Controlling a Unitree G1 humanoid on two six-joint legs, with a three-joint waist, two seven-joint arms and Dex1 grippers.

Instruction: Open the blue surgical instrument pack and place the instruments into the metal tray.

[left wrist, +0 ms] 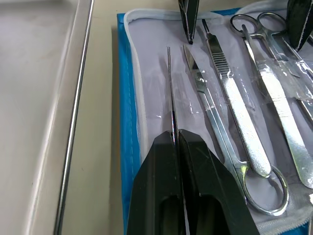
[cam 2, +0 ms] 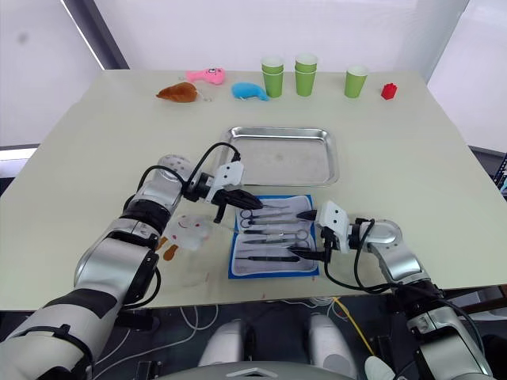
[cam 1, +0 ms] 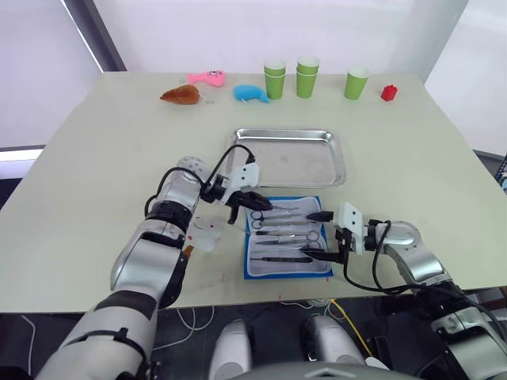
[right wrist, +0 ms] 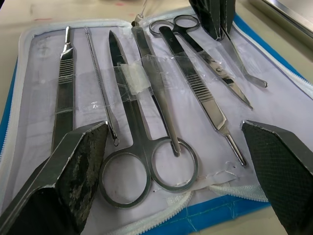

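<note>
Blue surgical instrument pack (cam 1: 287,248), open, low centre of the head view, just below the metal tray (cam 1: 290,156).

Instruments (right wrist: 146,122) lie in rows on the pale lining, under clear strips. Left gripper (cam 1: 255,201) at the pack's upper-left corner, fingers pressed together on a thin dark probe (left wrist: 170,93). Right gripper (cam 1: 323,235) at the pack's right edge, fingers spread wide. Pale flat toy (cam 1: 207,235) left of the pack. Along the top: brown toy (cam 1: 181,95), pink toy (cam 1: 207,77), blue whale toy (cam 1: 251,93), green cups (cam 1: 306,77), red block (cam 1: 388,93).
</note>
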